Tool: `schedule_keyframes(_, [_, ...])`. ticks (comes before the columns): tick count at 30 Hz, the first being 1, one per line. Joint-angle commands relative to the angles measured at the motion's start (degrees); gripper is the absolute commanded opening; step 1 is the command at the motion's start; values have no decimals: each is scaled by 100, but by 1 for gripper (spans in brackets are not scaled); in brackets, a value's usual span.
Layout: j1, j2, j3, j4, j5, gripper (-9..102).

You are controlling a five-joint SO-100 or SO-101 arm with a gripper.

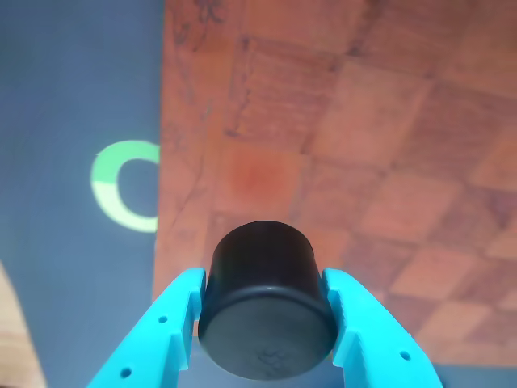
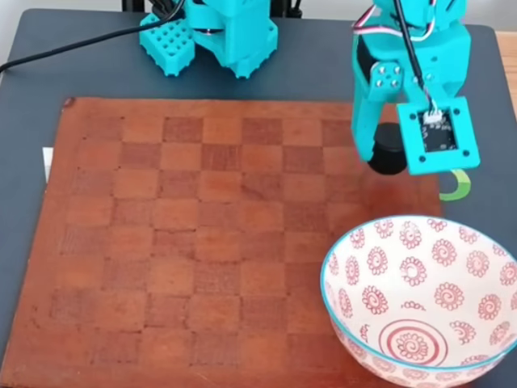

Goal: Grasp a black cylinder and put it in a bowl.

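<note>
The black cylinder [image 1: 266,299] sits clamped between my two turquoise fingers in the wrist view, and my gripper [image 1: 265,319] is shut on it. In the fixed view the black cylinder [image 2: 388,152] hangs in the gripper [image 2: 386,158] above the right edge of the checkerboard, lifted off the surface. The bowl [image 2: 420,299], white with red spiral flowers and a light-blue rim, stands at the lower right, below the gripper in that view and apart from it.
A brown checkerboard mat [image 2: 202,234] covers most of the dark table. A green ring mark [image 1: 125,186] lies on the dark table beside the mat's edge, partly hidden behind the arm as the green ring [image 2: 456,190]. The arm's base [image 2: 218,32] stands at the top.
</note>
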State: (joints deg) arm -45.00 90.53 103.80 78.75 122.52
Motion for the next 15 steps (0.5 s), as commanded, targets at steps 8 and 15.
schedule_keyframes(8, [193, 18, -1775, 1011, -272, 13])
schedule_keyframes(15, [580, 18, -2338, 1046, -782, 13])
